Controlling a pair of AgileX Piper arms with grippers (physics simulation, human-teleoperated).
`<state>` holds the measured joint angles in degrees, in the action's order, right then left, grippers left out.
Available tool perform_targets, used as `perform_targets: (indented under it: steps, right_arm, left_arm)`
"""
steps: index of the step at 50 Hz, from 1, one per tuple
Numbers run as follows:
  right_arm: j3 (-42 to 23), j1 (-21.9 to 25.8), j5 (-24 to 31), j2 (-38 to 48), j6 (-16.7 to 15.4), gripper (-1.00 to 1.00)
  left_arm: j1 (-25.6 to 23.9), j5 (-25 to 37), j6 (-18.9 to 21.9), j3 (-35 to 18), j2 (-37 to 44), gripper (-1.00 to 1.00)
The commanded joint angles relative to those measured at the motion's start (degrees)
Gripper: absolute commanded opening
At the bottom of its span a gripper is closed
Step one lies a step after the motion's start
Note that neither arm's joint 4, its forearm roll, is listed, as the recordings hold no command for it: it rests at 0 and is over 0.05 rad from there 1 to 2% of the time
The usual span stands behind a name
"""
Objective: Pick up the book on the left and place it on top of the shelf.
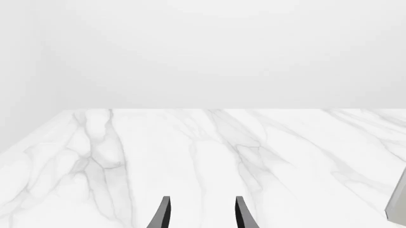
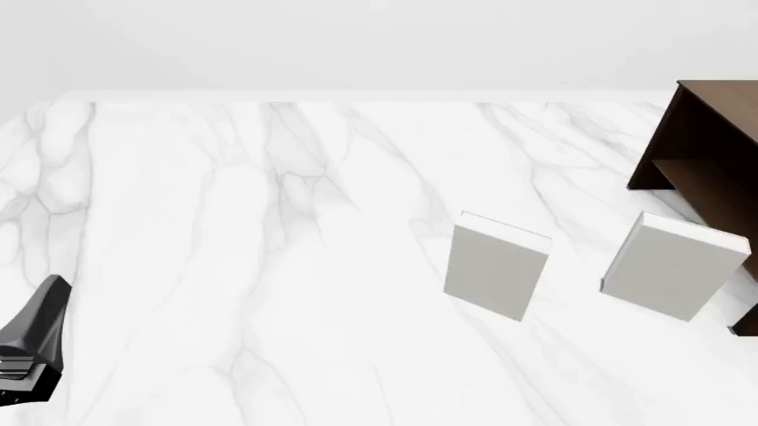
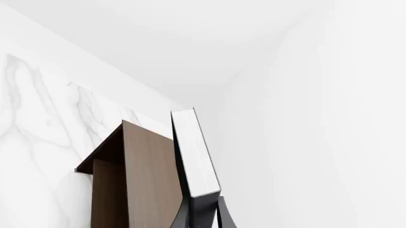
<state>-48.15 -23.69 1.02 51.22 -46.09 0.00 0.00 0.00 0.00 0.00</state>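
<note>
- Your right gripper (image 3: 201, 219) has its fingers closed tight on the book (image 3: 195, 156). You can see this only in the right wrist view.
- The black book, with its white page edge showing, is held up just over the flat top of the brown shelf (image 3: 142, 185).
- Your left gripper (image 1: 201, 213) has its fingers spread apart and holds nothing. It hangs over the marble table (image 2: 237, 266).
- Two grey-white books (image 2: 498, 266) stand near the shelf.

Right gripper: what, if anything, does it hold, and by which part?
The book, gripped by its lower end between the fingers, above the shelf.
</note>
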Motion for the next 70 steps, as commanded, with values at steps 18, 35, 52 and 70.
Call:
perform_targets:
  steps: [18, 35, 52, 70]
  right_arm:
    - [-1.36, -4.62, -1.55, 1.72, -0.63, -1.00]
    - [-1.58, -6.47, -3.28, 3.62, -1.83, -1.00]
    - [-1.65, -7.70, -5.59, 6.59, -2.19, -1.00]
    - [-2.83, -8.44, -8.22, 10.69, -2.27, -1.00]
  left_arm:
    - [0.00, 0.00, 0.00, 0.00, 0.00, 1.00]
    - [0.00, 0.00, 0.00, 0.00, 0.00, 1.00]
    - [0.00, 0.00, 0.00, 0.00, 0.00, 1.00]
    - [0.00, 0.00, 0.00, 0.00, 0.00, 1.00]
